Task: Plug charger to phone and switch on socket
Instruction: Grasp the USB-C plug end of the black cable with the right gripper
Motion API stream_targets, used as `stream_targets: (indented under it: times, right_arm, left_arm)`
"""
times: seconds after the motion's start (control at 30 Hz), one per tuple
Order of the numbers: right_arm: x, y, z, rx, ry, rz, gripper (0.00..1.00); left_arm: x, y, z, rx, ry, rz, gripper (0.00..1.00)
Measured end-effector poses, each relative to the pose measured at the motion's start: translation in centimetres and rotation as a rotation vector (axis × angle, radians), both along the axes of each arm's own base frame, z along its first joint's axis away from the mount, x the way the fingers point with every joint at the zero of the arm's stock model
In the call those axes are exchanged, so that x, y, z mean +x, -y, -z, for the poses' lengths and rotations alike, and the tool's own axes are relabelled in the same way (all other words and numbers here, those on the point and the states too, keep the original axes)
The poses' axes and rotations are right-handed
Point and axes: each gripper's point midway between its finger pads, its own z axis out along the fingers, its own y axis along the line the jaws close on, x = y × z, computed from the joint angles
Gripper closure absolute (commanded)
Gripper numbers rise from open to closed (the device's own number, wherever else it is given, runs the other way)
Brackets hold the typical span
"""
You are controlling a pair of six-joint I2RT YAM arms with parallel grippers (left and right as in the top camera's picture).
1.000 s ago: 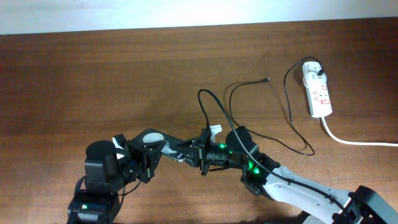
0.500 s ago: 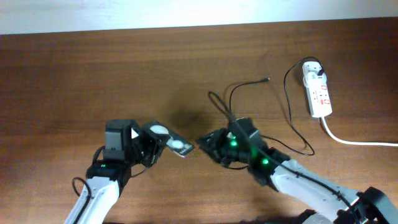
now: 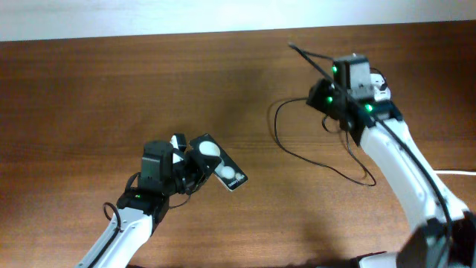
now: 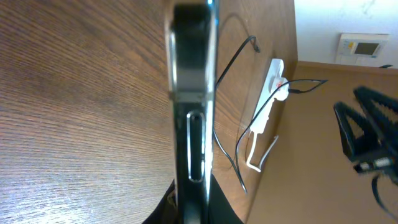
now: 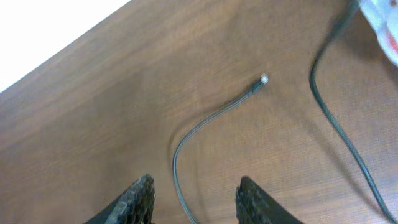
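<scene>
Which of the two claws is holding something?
The left claw, closed on the phone. The right claw is open and empty above the charger cable.

Matt wood-grain table (image 3: 111, 89), glossy black phone (image 3: 222, 167), white plastic socket (image 4: 275, 67)

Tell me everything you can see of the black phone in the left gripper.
The flat black rectangular phone shows three white round spots, and tiny white text near its free end. The left gripper clamps the other end. From the left wrist, its thin edge bears a long slot. No cable joins the free end. It is held above the brown wooden table.
</scene>
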Motion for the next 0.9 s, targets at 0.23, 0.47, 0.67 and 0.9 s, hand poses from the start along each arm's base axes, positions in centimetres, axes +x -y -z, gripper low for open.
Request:
stream_targets:
  times: [0.23,0.47,0.67,0.9]
  right_arm:
    - [4.9,-0.3,10.6,0.008,-0.31,0.14,0.4]
    - [6.9,0.5,15.4,0.122,-0.325,0.345,0.56]
    - [8.0,0.3,16.3,0.138,-0.301,0.344,0.96]
    - [5.3,-6.0,16.6,0.043,-0.368,-0.173,0.96]
  left_arm:
    - [0.0,0.0,0.1,0.002,-0.001,-0.003,1.0]
    - [0.0,-0.1,0.1,0.006,-0.003,-0.006,1.0]
    - [0.3,-0.4,0.3,0.022,0.0,-0.026,1.0]
    - [0.4,-0.6,0.4,0.031,-0.001,-0.036,1.0]
